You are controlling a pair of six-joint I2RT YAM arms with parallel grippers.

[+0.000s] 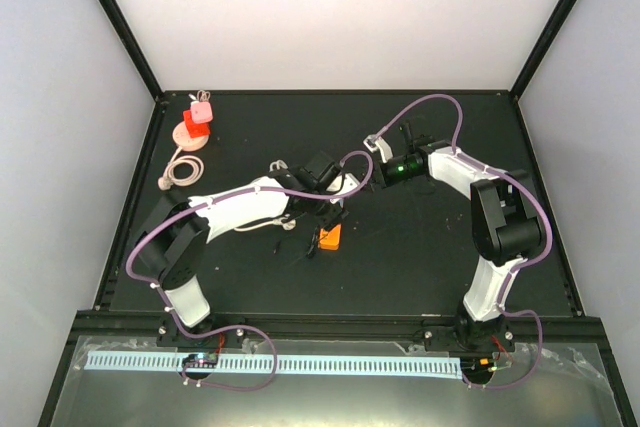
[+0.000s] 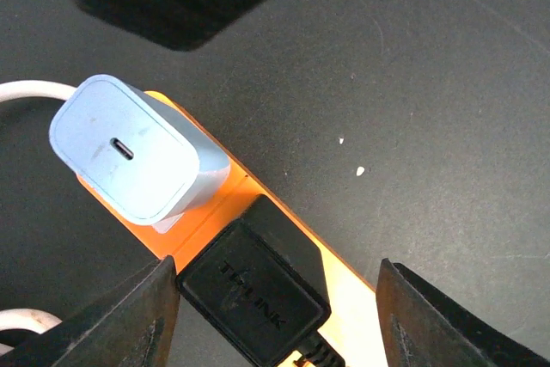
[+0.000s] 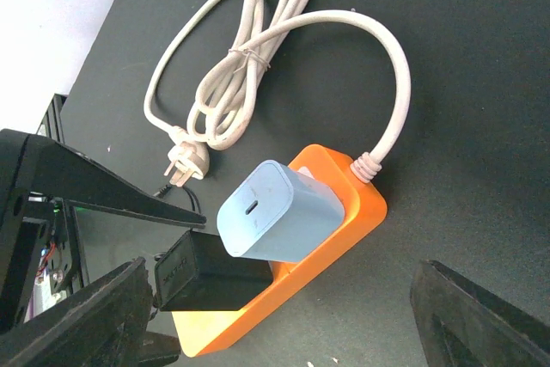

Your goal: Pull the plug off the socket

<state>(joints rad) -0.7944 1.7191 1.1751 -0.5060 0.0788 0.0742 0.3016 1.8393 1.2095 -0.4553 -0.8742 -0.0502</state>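
Black plug [image 2: 249, 290] sits in the orange socket strip [image 2: 215, 212], mid-counter [image 2: 412, 83], beside a blue charger [image 2: 129, 148]. Left gripper [image 2: 277, 298] straddles it, jaws apart; right gripper [image 3: 279, 294] hovers above, spread wide. Centre, clamp firmly, brace the strip, pull straight out.

The orange plastic socket strip [image 3: 365, 212] has a smooth, faintly satin skin. The pale blue rounded plastic charger [image 3: 275, 212] is smooth and matt, with light scuffs on its face. The black square plastic adapter [image 2: 253, 290] is matt, its lettering moulded tone-on-tone. The white rubbery cord [image 3: 404, 92] looks smooth. The black bench [image 2: 412, 83] is matt, finely scratched and specked
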